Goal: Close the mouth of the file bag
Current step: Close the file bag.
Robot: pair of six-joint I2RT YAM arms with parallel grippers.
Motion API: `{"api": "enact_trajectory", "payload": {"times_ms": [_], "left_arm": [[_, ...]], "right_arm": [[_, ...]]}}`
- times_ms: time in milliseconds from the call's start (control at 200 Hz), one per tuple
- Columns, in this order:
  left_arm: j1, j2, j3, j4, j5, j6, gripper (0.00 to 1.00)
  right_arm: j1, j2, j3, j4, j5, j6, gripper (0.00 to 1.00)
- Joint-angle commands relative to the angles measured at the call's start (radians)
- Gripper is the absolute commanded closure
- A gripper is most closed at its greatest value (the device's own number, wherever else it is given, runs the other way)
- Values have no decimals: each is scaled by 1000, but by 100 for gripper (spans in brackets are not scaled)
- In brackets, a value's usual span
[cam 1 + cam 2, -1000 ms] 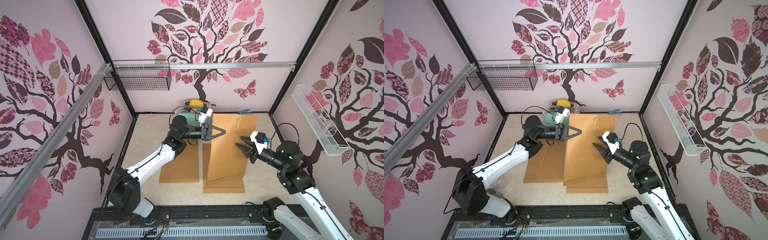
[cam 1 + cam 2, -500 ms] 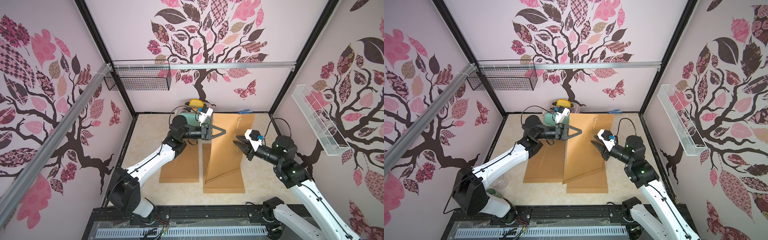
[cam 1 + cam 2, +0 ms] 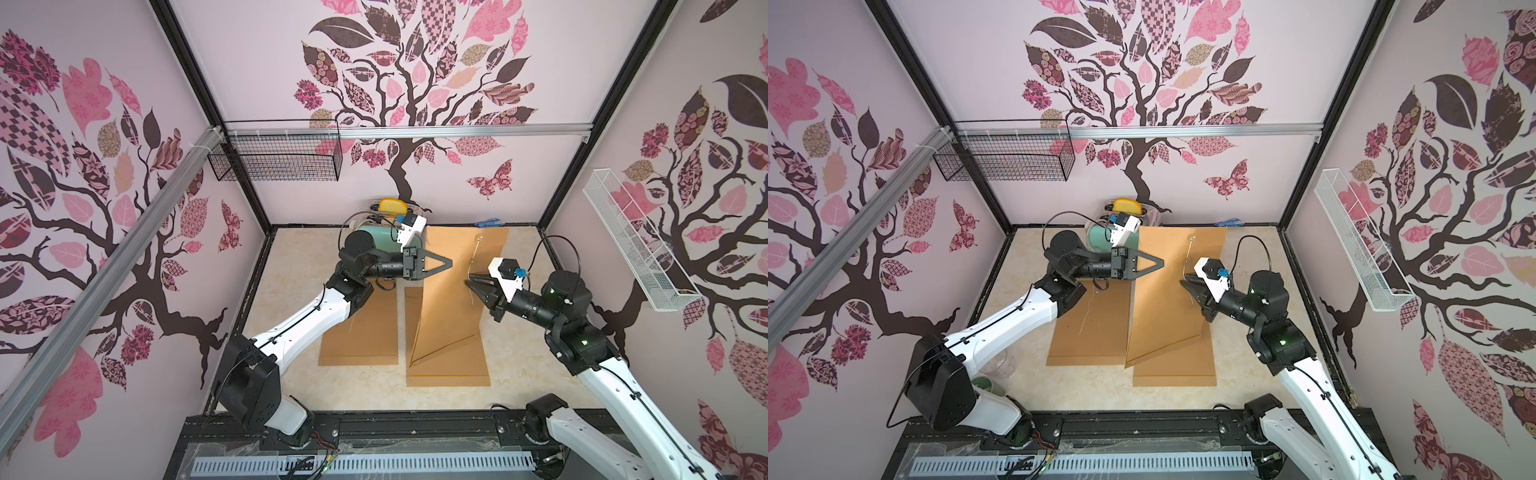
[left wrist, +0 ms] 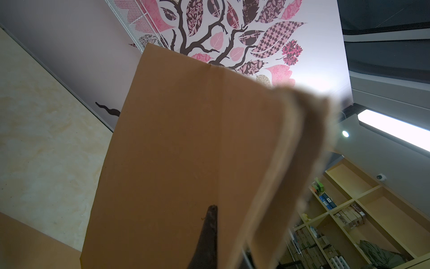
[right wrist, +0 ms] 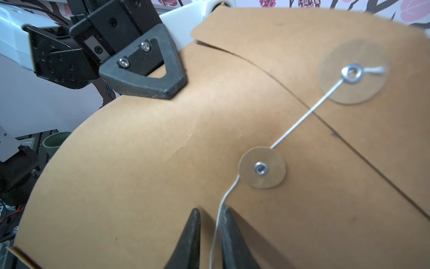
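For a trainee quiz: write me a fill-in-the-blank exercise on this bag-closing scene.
The left gripper holds the raised bag by its edge, jaws ___.
The string links ___ round discs on that bag.
Between the right gripper's narrowly parted jaws runs the ___.
A second bag lies ___ on the table.
Missing words: shut; two; string; flat.

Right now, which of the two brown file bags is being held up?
The raised file bag, nearer the right arm: the left tool pinches its edge and its far end stands off the table. The flat file bag lies beside it.
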Motion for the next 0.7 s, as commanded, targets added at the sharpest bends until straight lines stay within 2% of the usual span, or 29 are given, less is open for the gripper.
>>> {"api": "enact_trajectory", "payload": {"times_ms": [0,385,545,630,695], "left_arm": [[-6,-14,37,38,0,4,100],[-5,-17,32,43,-3,2,100],[-6,-16,31,43,-5,3,100],[-5,-17,31,46,-7,-1,100],[-5,-18,31,45,-6,1,100]], "right_arm": [[7,3,-14,8,-6,67,81],[7,16,-40,25,25,143,82],[7,28,-37,22,60,162,89],[7,33,-34,16,110,184,100],[6,31,-26,-13,131,185,100]]}}
